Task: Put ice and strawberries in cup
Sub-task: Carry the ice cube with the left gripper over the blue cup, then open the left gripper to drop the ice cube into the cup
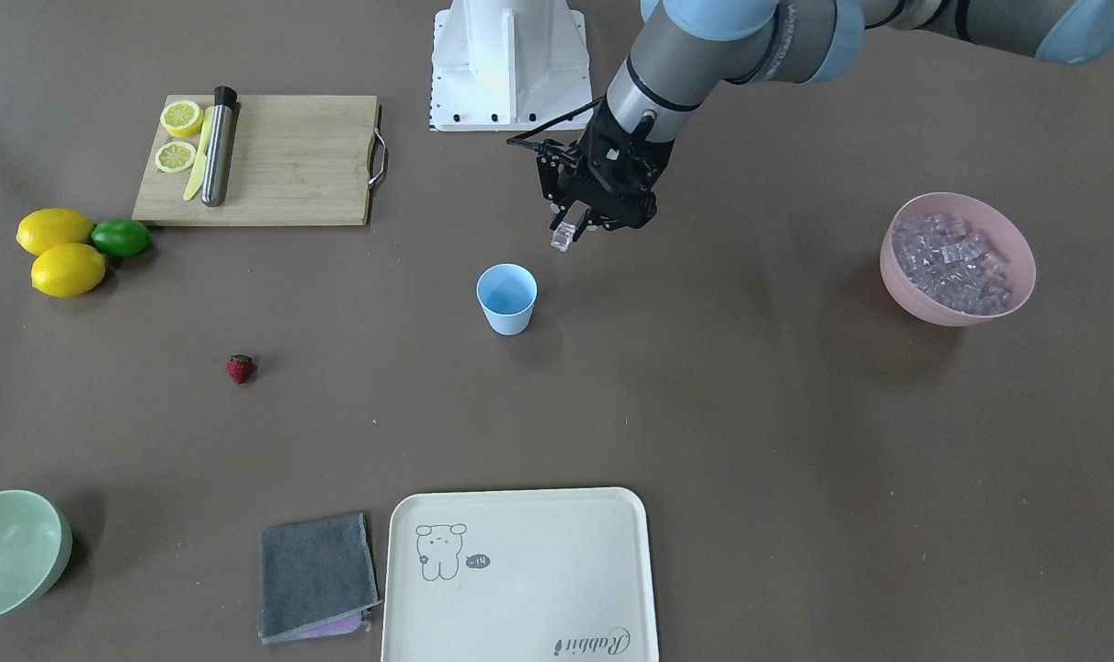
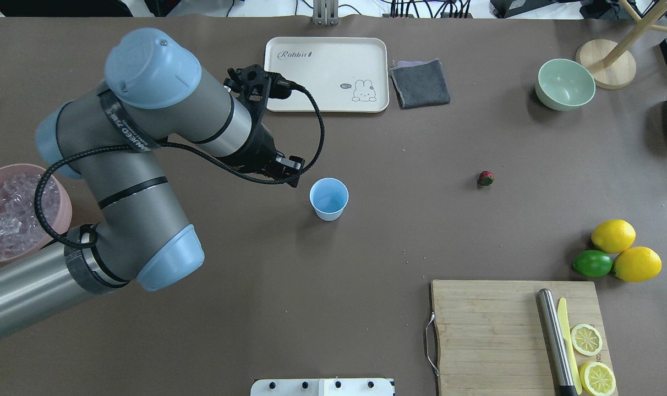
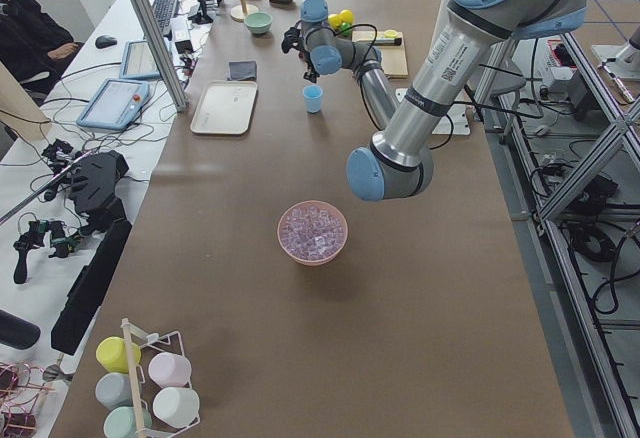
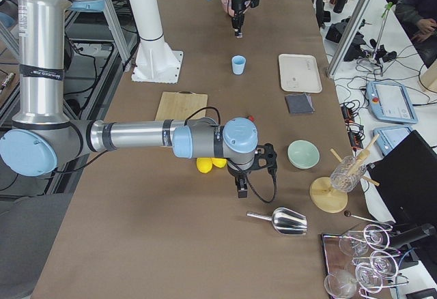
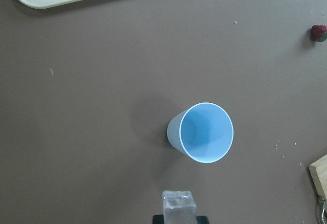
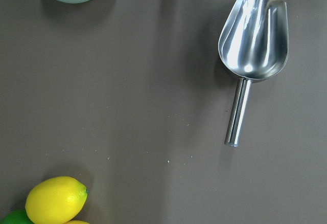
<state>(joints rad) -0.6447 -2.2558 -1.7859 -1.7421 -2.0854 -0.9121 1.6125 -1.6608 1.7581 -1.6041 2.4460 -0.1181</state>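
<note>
- One ice cube (image 1: 563, 238) is clamped between the fingertips of my left gripper (image 1: 575, 228). The gripper hangs above the desk (image 1: 704, 414) just beside the pale blue cup (image 1: 506, 296), on the pink-bowl side of it and not over its mouth.
- The cup stands upright near the middle of the desk. In my left wrist view its inside looks bare, so I judge this to be the ice step, and an early part of it.
- Many more cubes lie heaped in the pink bowl (image 1: 943, 317), well apart from the cup on my left.
- The strawberry (image 1: 239, 369) lies on the desk, well apart from the cup on my right.
- Next I need to bring the cube over the centre of the rim, lower it a little and part my fingers. The cup looks light and narrow, so a nudge to the rim could tip it.
- My right gripper (image 4: 241, 190) hovers at the far end, near the lemons (image 6: 56, 199) and a metal scoop (image 6: 253, 45). I cannot tell whether its fingers are apart or together.
</note>
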